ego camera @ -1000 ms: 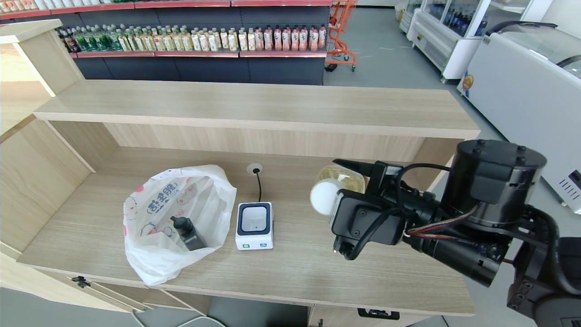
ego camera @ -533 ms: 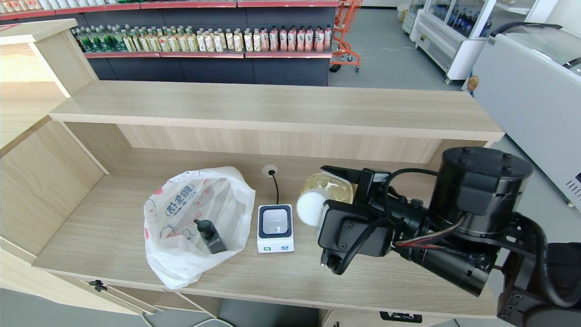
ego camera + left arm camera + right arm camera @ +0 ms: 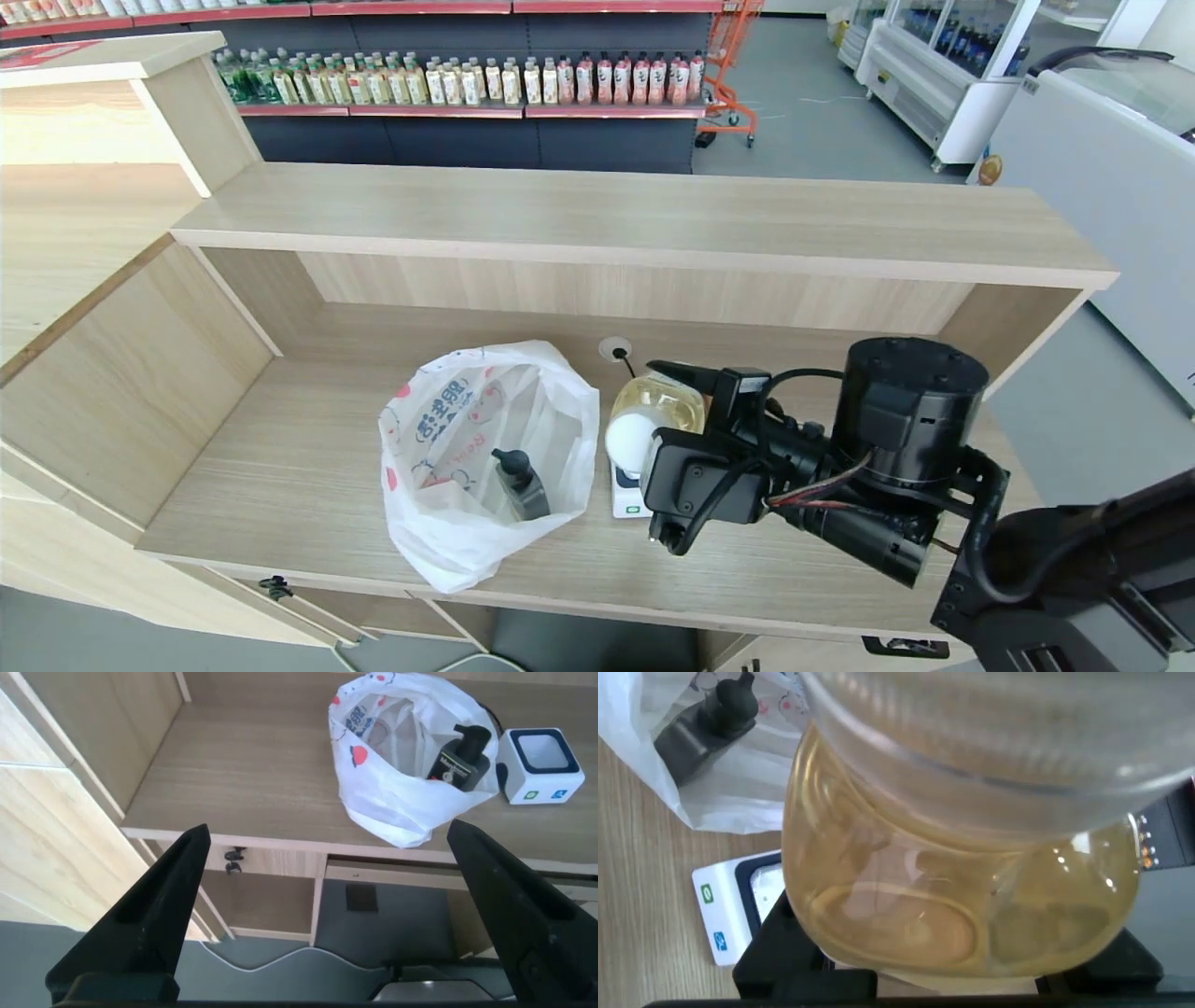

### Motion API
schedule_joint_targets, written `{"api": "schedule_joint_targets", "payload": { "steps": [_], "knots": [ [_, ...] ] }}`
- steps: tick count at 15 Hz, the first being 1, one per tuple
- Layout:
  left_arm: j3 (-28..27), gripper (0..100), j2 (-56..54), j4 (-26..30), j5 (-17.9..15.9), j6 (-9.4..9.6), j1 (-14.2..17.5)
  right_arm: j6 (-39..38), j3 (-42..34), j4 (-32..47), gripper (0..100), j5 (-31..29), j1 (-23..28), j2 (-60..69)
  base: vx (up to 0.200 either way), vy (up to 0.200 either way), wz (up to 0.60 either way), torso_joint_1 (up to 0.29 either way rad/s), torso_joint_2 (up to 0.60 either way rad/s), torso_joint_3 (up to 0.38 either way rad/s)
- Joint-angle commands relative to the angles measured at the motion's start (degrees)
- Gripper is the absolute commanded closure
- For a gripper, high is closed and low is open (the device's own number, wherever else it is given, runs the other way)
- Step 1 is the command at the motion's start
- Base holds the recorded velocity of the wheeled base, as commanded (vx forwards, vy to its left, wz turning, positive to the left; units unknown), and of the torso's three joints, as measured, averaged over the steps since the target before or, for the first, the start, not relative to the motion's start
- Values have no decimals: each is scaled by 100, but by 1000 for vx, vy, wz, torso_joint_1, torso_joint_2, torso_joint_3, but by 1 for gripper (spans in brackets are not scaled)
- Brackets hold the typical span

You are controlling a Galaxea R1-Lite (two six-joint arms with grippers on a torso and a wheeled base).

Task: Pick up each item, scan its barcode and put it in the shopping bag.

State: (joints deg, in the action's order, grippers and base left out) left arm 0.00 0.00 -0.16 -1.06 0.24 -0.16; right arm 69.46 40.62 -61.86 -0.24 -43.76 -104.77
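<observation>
Right hand: I see it clamped on a clear bottle of yellow liquid, one dark finger lying along the bottle's far side.
Right arm pose: stretched low over the right half of the desk, wrist turned sideways so the hand points toward the shopping bag.
Bottle: held on its side with its round white cap facing the bag; it hangs over the white barcode scanner. My right wrist camera has the scanner's window directly under the amber body; whether they touch I cannot tell.
Left hand: fingers spread wide apart, gripping nothing, out past the desk's front edge and aimed back at the bag.
Shopping bag: white printed plastic, mouth open, standing just beside the scanner on its left.
In the bag: a black pump bottle, leaning against the side nearest the scanner.
Scanner cable: a black lead running to a round port in the desk behind it.
</observation>
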Motion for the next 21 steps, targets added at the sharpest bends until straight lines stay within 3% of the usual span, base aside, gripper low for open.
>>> {"api": "schedule_joint_targets", "payload": {
  "steps": [1,5,13,16,21],
  "knots": [
    [0,0,9,-2,1,2,-2,111,-379,-362,100,183,377,-316,0,200,0,-2,7,7],
    [0,0,9,-2,1,2,-2,129,-1153,-1760,100,622,966,-729,0,0,0,0,0,0],
    [0,0,9,-2,1,2,-2,147,-1109,-1944,100,1158,1327,-1222,0,0,0,0,0,0],
    [0,0,9,-2,1,2,-2,103,-898,-2815,100,1264,1335,-1828,0,0,0,0,0,0],
    [0,0,9,-2,1,2,-2,103,-828,-2815,100,1325,1353,-2065,0,0,0,0,0,0]
  ]
}}
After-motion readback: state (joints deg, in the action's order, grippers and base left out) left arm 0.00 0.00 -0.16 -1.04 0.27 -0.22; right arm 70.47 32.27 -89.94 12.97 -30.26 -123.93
